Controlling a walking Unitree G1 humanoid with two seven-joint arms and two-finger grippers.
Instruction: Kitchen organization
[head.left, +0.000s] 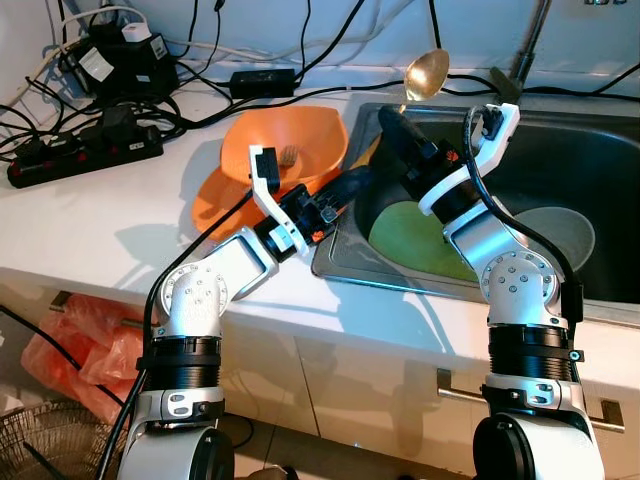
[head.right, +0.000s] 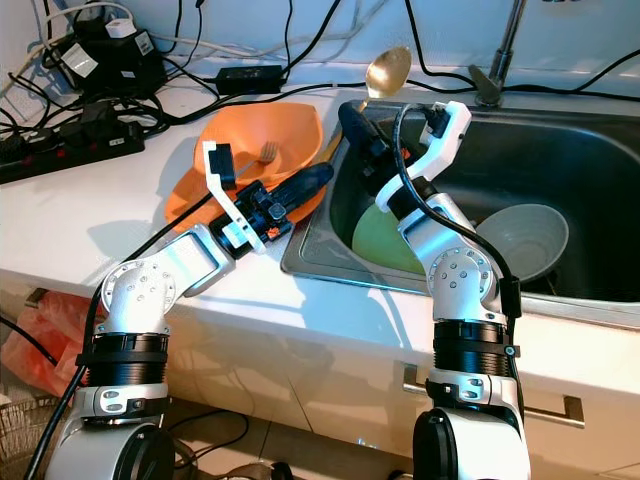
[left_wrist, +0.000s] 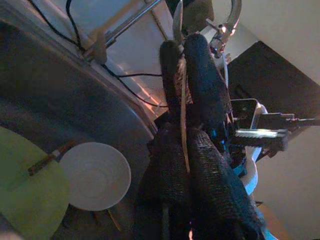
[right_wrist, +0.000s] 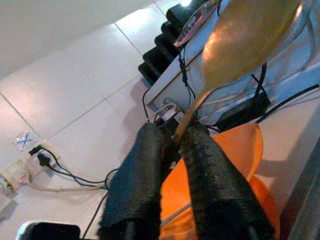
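Observation:
A golden spoon (head.left: 427, 72) stands bowl-up over the sink's back-left corner. My right gripper (head.left: 392, 122) is shut on its handle; in the right wrist view the stem (right_wrist: 192, 112) runs out from between the fingers. My left gripper (head.left: 358, 180) reaches over the sink rim from the counter. Its fingers are closed around the lower end of the handle (left_wrist: 185, 150), just below the right gripper. An orange bowl (head.left: 300, 135) with a fork (head.left: 290, 155) in it sits on an orange plate (head.left: 212, 200) behind the left arm.
The steel sink (head.left: 345, 265) holds a green plate (head.left: 410, 240) and a grey bowl (head.left: 570, 235); a brown-handled utensil (left_wrist: 50, 157) lies on the plate. The tap (head.left: 530, 45) rises behind. Power strips (head.left: 80, 160) and cables crowd the counter's back left.

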